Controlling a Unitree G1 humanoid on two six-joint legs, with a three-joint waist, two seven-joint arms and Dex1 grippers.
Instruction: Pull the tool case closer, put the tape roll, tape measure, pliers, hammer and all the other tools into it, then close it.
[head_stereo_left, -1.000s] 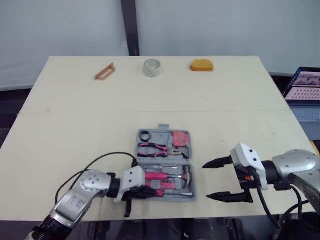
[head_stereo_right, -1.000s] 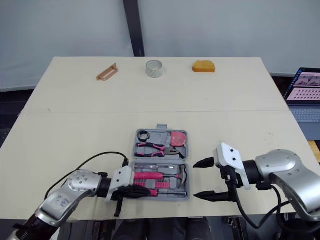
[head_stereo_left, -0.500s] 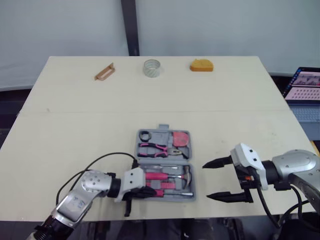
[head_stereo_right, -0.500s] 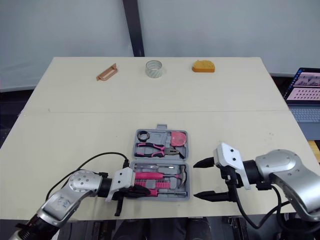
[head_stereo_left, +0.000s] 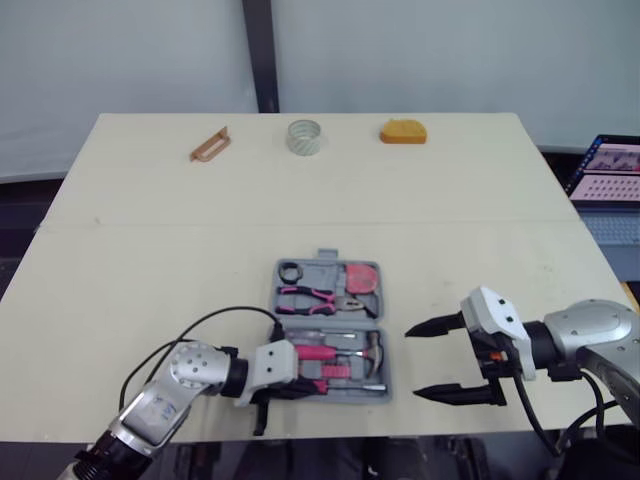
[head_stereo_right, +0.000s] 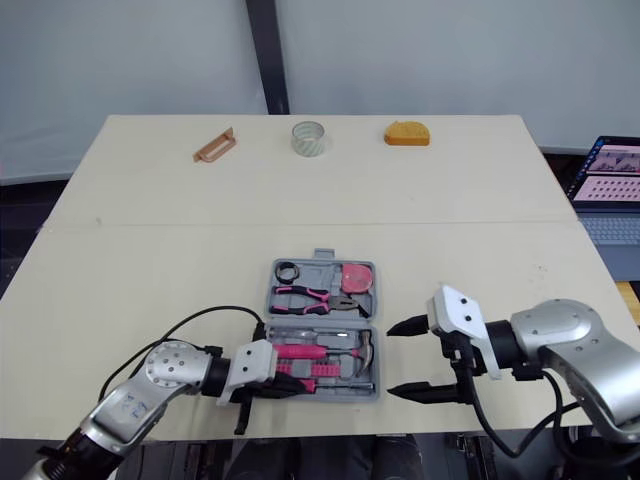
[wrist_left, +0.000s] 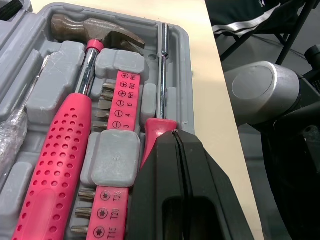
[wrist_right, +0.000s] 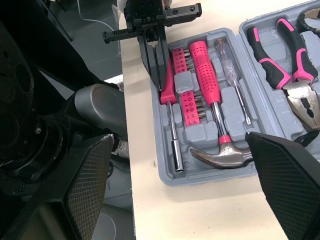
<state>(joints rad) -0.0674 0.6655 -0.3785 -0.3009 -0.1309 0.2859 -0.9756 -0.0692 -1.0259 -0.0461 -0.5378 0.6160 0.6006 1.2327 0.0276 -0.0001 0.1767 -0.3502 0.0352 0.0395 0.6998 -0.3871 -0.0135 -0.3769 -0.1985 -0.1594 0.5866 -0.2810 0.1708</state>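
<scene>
Left gripper (wrist_left: 176, 136): fingers pressed together, tips resting on the pink handle of the one driver (wrist_left: 161, 65), reaching in from 8 o'clock of the open grey tool case (head_stereo_left: 318, 270), which lies near the front edge of the table (head_stereo_left: 150, 250). Right gripper (head_stereo_left: 413, 362): fingers spread wide at the case's 4 o'clock, apart from it. In the case, one hammer (wrist_left: 65, 150) and one pair of pliers (head_stereo_left: 308, 297). At the far edge, three loose things at 11, 12 and 1 o'clock: one brown piece (head_stereo_left: 209, 144), one tape roll (head_stereo_left: 304, 136), one orange bread-shaped piece (head_stereo_left: 403, 131).
</scene>
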